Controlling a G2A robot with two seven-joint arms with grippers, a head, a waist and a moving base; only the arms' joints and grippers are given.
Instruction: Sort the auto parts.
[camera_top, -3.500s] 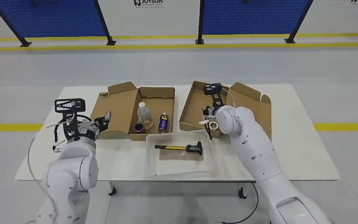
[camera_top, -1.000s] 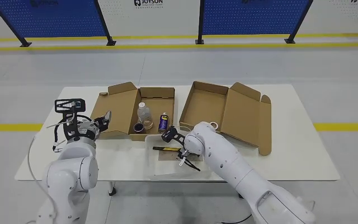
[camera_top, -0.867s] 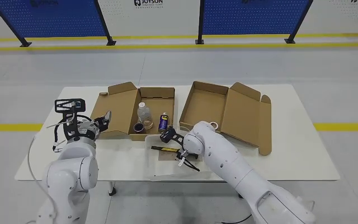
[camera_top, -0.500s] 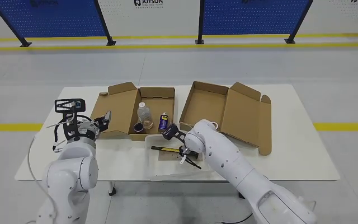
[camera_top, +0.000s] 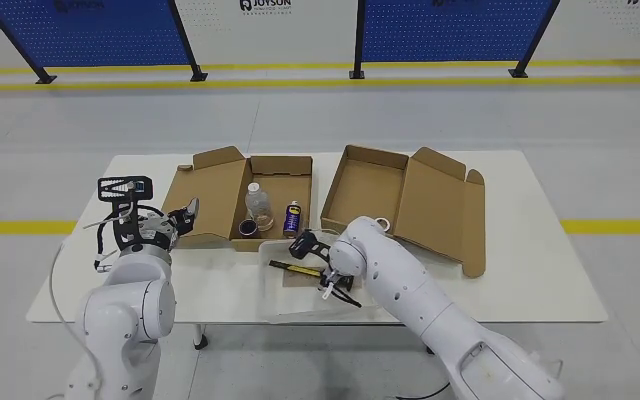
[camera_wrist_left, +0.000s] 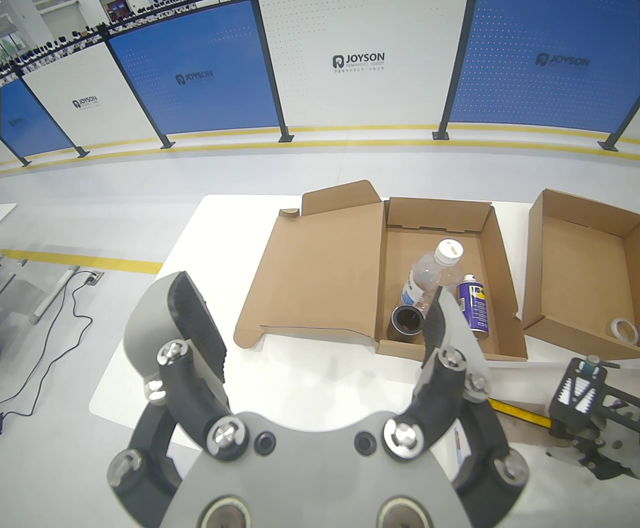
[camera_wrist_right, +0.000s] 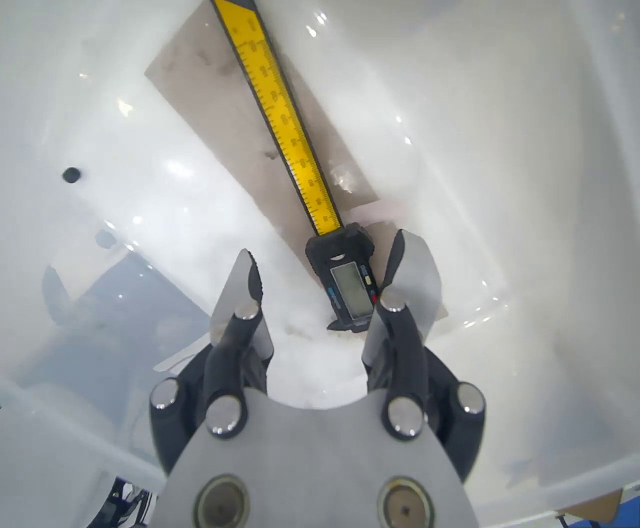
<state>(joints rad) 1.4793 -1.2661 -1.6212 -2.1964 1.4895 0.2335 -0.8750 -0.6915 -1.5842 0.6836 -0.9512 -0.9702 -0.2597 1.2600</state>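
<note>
1. White table (camera_top: 540, 280). We record no change.

2. Right cardboard box (camera_top: 425, 205), lid open. 3.5 s ago the right arm reached over it. That arm has since left the box.

3. Left cardboard box (camera_wrist_left: 320, 275), lid open, contents as before.

4. Clear plastic bin (camera_top: 275, 300), at the near edge of the table between the boxes, with a brown sheet (camera_wrist_right: 220, 115) on its floor. The right arm has now come down into it.

5. Left gripper (camera_wrist_left: 308, 290), spread wide and holding nothing, raised near the table's left end. We note no movement in any frame.

6. Right gripper (camera_wrist_right: 325, 255), low in the bin and part open, with one finger on each side of the caliper's black head. It is not closed on the head. We cannot tell whether either finger touches it.

7. Digital caliper (camera_wrist_right: 280, 115), lying flat on the brown sheet. Its yellow scale points away from the gripper, much where it lay earlier.

8. Plastic bottle (camera_wrist_left: 430, 280), standing in the left box.

9. Spray can (camera_wrist_left: 474, 307), lying just beside the bottle.

10. Black sleeve (camera_wrist_left: 406, 324), at the near wall of the same box.

11. Roll of tape (camera_wrist_left: 622, 330), in the right box's near corner. It was at the gripper 3.5 s ago and now lies free.
</note>
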